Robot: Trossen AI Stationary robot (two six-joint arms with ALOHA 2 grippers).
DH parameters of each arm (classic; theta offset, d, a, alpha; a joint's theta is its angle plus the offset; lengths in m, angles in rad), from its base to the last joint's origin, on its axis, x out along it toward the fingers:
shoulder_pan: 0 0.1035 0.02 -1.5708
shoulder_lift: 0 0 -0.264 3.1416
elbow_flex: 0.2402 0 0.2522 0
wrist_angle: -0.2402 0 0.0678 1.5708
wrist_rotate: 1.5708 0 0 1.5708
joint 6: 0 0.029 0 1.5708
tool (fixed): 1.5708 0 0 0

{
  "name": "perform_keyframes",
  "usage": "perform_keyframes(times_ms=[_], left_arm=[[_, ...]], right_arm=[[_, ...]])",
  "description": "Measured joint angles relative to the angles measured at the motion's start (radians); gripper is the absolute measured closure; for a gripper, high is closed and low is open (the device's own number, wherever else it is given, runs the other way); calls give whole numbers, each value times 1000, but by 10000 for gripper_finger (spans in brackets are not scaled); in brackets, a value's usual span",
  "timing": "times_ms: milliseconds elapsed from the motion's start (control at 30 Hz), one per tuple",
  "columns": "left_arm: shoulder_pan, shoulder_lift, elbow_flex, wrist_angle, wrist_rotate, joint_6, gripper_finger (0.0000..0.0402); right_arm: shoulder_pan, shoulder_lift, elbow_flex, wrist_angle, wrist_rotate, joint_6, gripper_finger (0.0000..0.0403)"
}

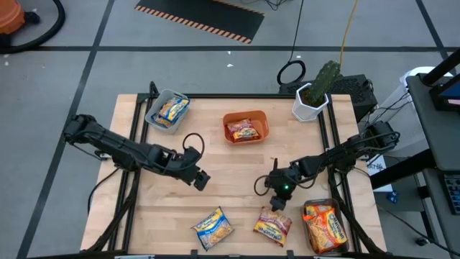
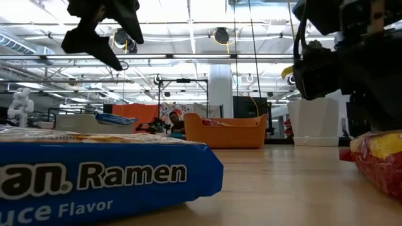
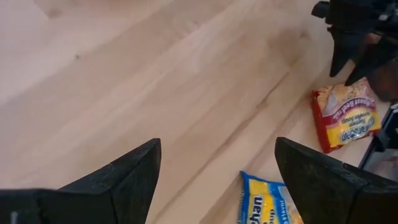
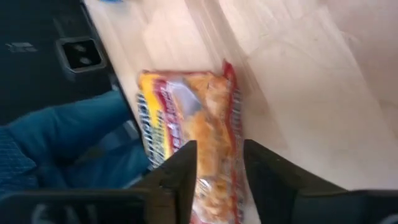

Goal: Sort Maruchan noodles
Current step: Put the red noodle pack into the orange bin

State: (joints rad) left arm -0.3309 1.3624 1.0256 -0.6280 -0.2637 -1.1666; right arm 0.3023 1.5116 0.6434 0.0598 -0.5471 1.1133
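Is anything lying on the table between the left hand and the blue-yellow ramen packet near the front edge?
No. In the high view, only bare wood separates the left hand from the blue-yellow packet.

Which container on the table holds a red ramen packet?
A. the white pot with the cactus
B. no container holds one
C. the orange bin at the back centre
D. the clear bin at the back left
C: in the high view the orange bin at the back centre holds a red ramen packet; the clear bin holds a yellow-blue packet.
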Motion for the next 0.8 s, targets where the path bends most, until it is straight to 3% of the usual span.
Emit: perform_keyframes(times_ms=[300, 600, 800], left_arm=[[-12, 0, -22, 60, -26, -74, 85], [-3, 17, -22, 53, -55, -31, 85], [31, 31, -24, 55, -52, 5, 85]], right_arm=[[25, 0, 0, -4, 51, -86, 230], [38, 16, 0, 37, 106, -73, 230], [53, 63, 0, 43, 100, -79, 256]])
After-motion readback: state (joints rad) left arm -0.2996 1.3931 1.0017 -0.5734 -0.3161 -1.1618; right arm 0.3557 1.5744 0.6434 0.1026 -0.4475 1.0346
